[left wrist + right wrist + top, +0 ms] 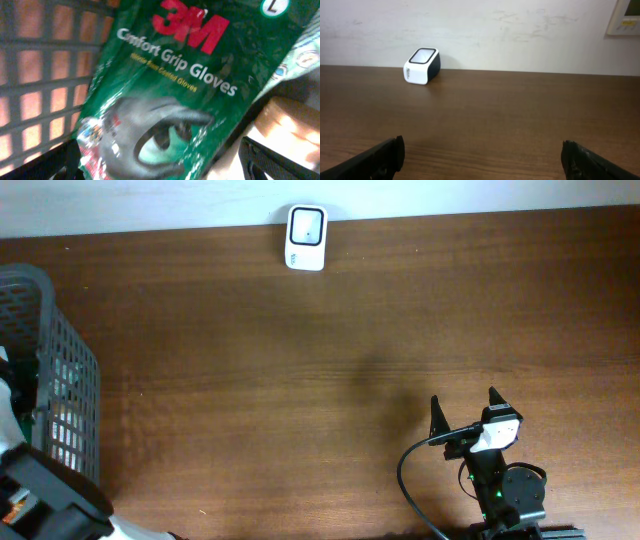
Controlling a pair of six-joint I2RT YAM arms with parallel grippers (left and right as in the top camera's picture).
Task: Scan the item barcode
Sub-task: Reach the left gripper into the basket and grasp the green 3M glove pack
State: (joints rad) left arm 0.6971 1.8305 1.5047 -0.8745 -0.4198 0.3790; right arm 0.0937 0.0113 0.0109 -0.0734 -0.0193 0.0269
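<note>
Inside the grey lattice basket (35,75) lies a glossy green glove packet (170,100)

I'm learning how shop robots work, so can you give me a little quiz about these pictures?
1. True or false: the green glove pack lies on the bare table beside the white scanner.
2. What is the right gripper holding? A) the scanner B) the glove pack C) nothing
3. Fill in: the big red letters on the glove pack read ___.
Key: 1 false: it lies in the grey basket, in front of the open left gripper; the scanner stands alone at the table's far edge. 2 C: its jaws are open and empty. 3 3M.
</note>
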